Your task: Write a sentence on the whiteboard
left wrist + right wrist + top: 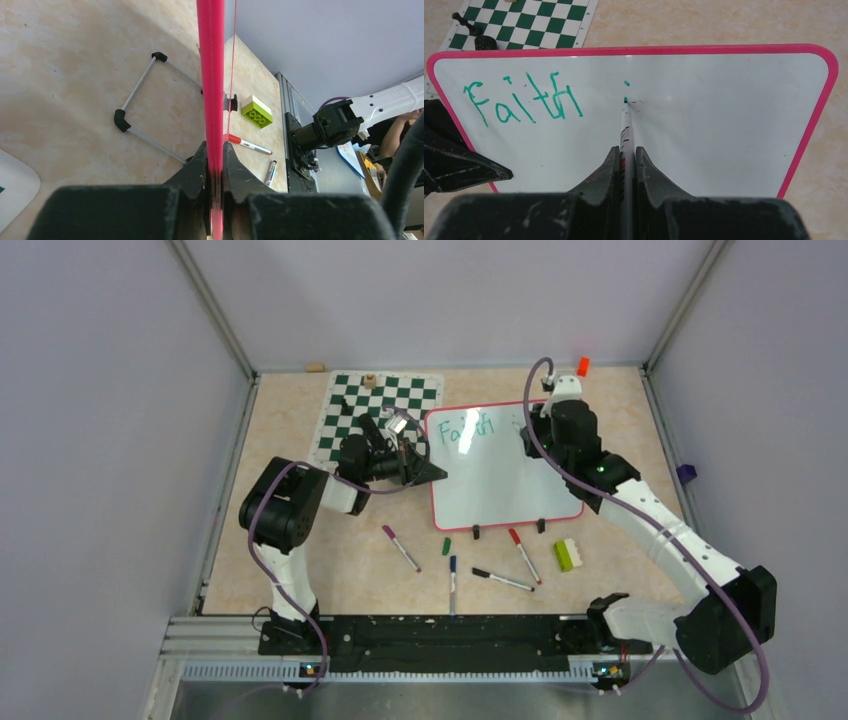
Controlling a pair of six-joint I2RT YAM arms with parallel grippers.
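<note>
The whiteboard (500,485), white with a pink frame, stands tilted on the table's middle. The sentence (468,428) reads "Faith" in teal at its top left, as in the right wrist view (524,100). A dot and a short stroke (626,85) sit to its right. My left gripper (437,474) is shut on the board's left frame edge (211,75), with its jaws closed on it (215,150). My right gripper (530,437) is shut on a white marker (626,132). The marker's dark tip (625,100) touches the board below the dot.
A green-and-white chess mat (375,405) with a few pieces lies behind the left arm. Several loose markers (503,580) and a green cap (446,546) lie in front of the board. A lime brick (568,555) sits near its right foot. The board's wire stand (145,95) rests on the table.
</note>
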